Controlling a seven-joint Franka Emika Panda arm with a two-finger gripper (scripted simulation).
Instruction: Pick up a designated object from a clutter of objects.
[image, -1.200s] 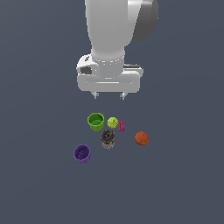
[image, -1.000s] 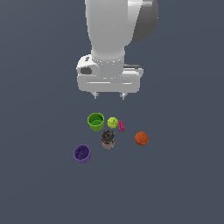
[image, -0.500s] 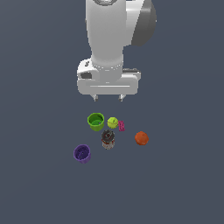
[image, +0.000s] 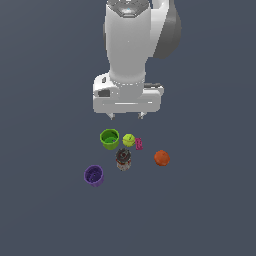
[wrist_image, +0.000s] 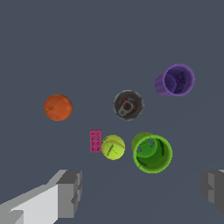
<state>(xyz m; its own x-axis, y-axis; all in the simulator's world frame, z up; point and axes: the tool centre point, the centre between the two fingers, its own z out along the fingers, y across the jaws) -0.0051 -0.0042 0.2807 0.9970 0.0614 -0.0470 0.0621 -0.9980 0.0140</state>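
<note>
The orange-red ball (image: 161, 158) lies on the grey floor at the exterior view's right of the clutter, apart from the rest; it also shows in the wrist view (wrist_image: 58, 107). The clutter holds a green cup (image: 109, 139), a yellow-green ball (image: 128, 140), a tiny pink piece (image: 139, 144), a dark can-like thing (image: 123, 159) and a purple cup (image: 93, 175). My gripper (image: 126, 115) hangs open and empty well above the floor, over the green cup and yellow-green ball. Its two fingers (wrist_image: 70, 192) stand wide apart in the wrist view.
The same items show in the wrist view: green cup (wrist_image: 152, 153), yellow-green ball (wrist_image: 113, 147), pink piece (wrist_image: 96, 141), can (wrist_image: 128, 105), purple cup (wrist_image: 176, 80). Plain grey floor surrounds the cluster.
The arm has lowered slightly and shifted a little toward the exterior view's right. The objects have not moved.
</note>
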